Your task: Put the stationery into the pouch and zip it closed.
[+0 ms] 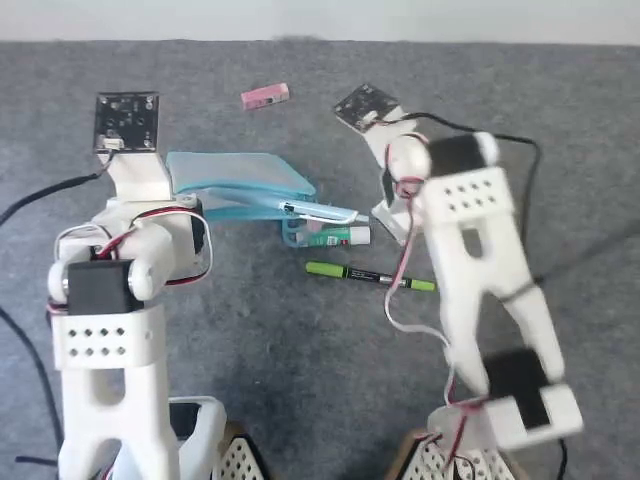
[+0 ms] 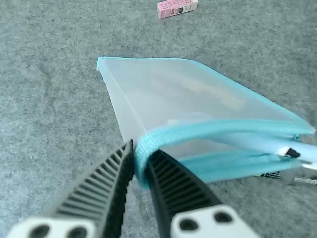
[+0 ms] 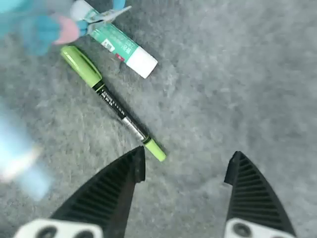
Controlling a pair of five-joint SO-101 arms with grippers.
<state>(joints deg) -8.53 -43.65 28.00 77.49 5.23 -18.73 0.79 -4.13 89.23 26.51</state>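
Observation:
A translucent teal pouch [image 1: 240, 180] lies on the grey mat, its mouth facing the right arm. My left gripper [image 2: 141, 161] is shut on the pouch's zipper edge [image 2: 148, 144] at the near corner. A pale blue pen [image 1: 322, 211] sticks out of the pouch mouth. A green-and-white glue stick [image 1: 338, 236] lies just outside the mouth, and a green marker [image 1: 370, 275] lies below it. My right gripper [image 3: 188, 166] hangs open over the mat, above the marker's tip [image 3: 154, 148], holding nothing. A pink eraser [image 1: 265, 96] lies at the far side.
Grey carpet-like mat [image 1: 300, 380] covers the table. Both arm bases stand at the near edge. A black cable [image 1: 520, 150] runs behind the right arm.

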